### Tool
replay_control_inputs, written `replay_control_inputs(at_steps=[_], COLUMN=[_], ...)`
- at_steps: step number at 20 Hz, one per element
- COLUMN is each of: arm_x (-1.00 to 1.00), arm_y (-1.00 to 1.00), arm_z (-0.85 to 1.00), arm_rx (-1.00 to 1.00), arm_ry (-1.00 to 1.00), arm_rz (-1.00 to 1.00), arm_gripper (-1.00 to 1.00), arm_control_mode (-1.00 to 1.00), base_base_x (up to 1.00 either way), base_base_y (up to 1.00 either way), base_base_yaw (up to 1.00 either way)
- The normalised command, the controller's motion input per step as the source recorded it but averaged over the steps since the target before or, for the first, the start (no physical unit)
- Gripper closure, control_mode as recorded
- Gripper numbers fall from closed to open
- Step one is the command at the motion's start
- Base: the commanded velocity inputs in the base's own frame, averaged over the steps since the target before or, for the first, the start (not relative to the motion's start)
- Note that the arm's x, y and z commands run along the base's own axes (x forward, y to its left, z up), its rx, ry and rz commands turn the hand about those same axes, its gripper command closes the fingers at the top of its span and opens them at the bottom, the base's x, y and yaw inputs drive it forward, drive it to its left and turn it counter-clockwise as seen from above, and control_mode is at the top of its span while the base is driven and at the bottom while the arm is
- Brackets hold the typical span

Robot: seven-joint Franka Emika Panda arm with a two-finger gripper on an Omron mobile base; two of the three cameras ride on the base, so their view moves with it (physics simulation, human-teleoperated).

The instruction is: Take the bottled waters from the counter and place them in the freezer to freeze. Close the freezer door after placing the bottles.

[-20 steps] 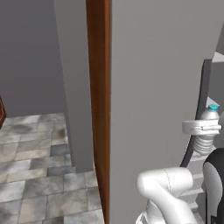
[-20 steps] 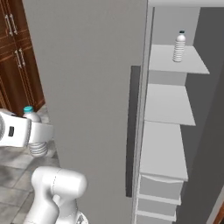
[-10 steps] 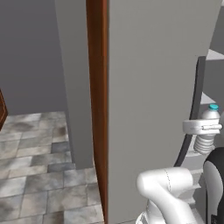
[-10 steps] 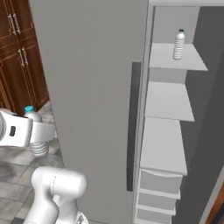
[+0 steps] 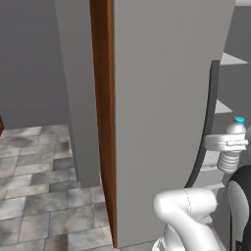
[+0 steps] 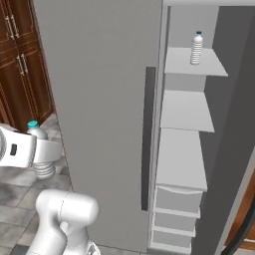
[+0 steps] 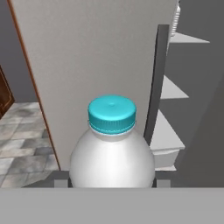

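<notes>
Standing closed, the neighbouring door [image 6: 104, 114] shows its flat grey face and long dark bar handle [image 6: 148, 137], with the freezer [image 6: 187, 149] and its pale shelves exposed beside it. One bottled water [image 6: 196, 48] stands upright on the top shelf [image 6: 196, 62]. The gripper [image 5: 226, 143] is clamped around a second bottle [image 7: 112, 148], held upright in front of the door, clear of the shelves.

The held bottle's [image 7: 112, 148] base is cut off at 6 o'clock. The closed door's [image 6: 99, 114] top is cropped at 12 o'clock, and the shelved bottle's [image 6: 196, 48] label cannot be read.
</notes>
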Motion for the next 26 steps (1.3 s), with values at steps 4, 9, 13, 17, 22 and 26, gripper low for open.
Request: replay_control_inputs(at_steps=[4,9,13,17,22,26], arm_x=[0.0,0.0,0.0,0.0,0.0,0.0], arm_y=[0.0,0.0,0.0,0.0,0.0,0.0], arm_z=[0.0,0.0,0.0,0.0,0.0,0.0], arm_rx=[0.0,0.0,0.0,0.0,0.0,0.0], arm_ry=[0.0,0.0,0.0,0.0,0.0,0.0], arm_rz=[0.0,0.0,0.0,0.0,0.0,0.0], arm_gripper=[1.0,1.0,1.0,1.0,1.0,1.0], arm_control_mode=[1.0,1.0,1.0,1.0,1.0,1.0], base_base_x=[-0.04,0.0,0.0,0.0,0.0,0.0], base_base_y=[-0.42,-0.46,-0.54,-0.52,-0.51,-0.39], base_base_yaw=[-0.01,0.0,0.0,0.0,0.0,0.0])
